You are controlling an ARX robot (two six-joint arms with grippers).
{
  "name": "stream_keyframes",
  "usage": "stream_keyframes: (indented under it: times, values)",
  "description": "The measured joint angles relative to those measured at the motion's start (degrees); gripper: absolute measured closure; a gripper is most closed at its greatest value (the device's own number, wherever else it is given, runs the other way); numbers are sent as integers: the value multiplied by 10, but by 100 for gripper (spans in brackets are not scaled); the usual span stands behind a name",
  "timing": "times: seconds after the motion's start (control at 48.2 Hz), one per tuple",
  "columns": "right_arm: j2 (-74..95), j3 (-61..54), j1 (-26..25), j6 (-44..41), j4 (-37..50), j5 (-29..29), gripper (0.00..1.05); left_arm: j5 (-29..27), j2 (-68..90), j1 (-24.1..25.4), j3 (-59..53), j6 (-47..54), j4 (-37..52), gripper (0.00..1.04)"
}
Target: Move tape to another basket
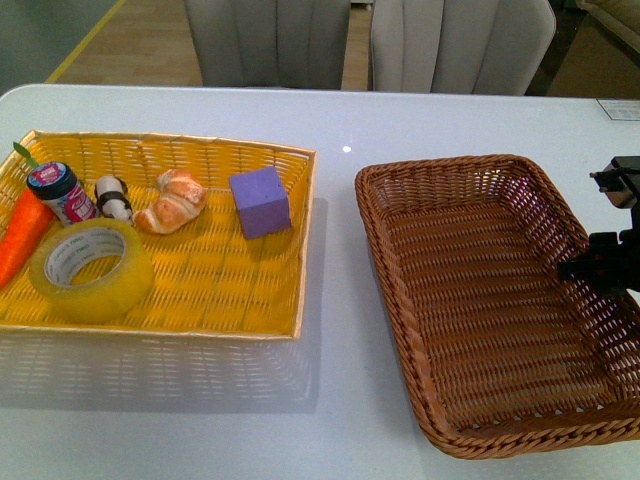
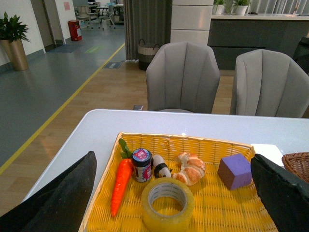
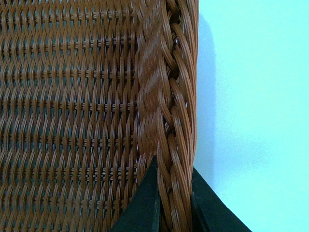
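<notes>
- Front view: the tape [image 1: 90, 270], a thick translucent yellow roll with a white printed core, lies flat in the tray's [image 1: 300, 250] near left corner.
- The right tool [image 1: 590, 268] is well apart from it, at the basket [image 1: 400, 300] rim farthest from the tray.
- The tray also holds a carrot [image 1: 20, 240], jar [image 1: 62, 192], croissant [image 1: 172, 202] and cube [image 1: 260, 202].
- Left wrist view: the left tool [image 2: 172, 154] gapes wide above the tray, with the tape seen between its fingers.
- Right wrist view: the right tool is narrow and pinches the basket's braided rim.
</notes>
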Motion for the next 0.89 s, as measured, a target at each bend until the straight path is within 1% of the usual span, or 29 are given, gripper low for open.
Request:
stream_keyframes:
  times: [0.083,0.187,0.477,0.602,0.726,0.747,0.789,0.851,0.893]
  values:
    - [-1,0,7,15,-4,10,100,0,0,0,0,0,0,9]
    - [-7,-7,22,60,-7,19,100,0,0,0,0,0,0,9]
    - [-12,-10,59,149,-13,39,100,0,0,0,0,0,0,9]
    - [-12,-11,71,188,-13,40,100,0,0,0,0,0,0,9]
    - [-12,-12,76,210,-11,40,100,0,0,0,0,0,0,9]
    - [-12,-12,77,211,-9,40,99,0,0,0,0,0,0,9]
    - [-12,-14,77,216,-2,40,90,0,0,0,0,0,0,9]
    - [-12,-17,75,217,3,42,79,0,0,0,0,0,0,9]
    - [-12,-18,72,217,6,42,74,0,0,0,0,0,0,9]
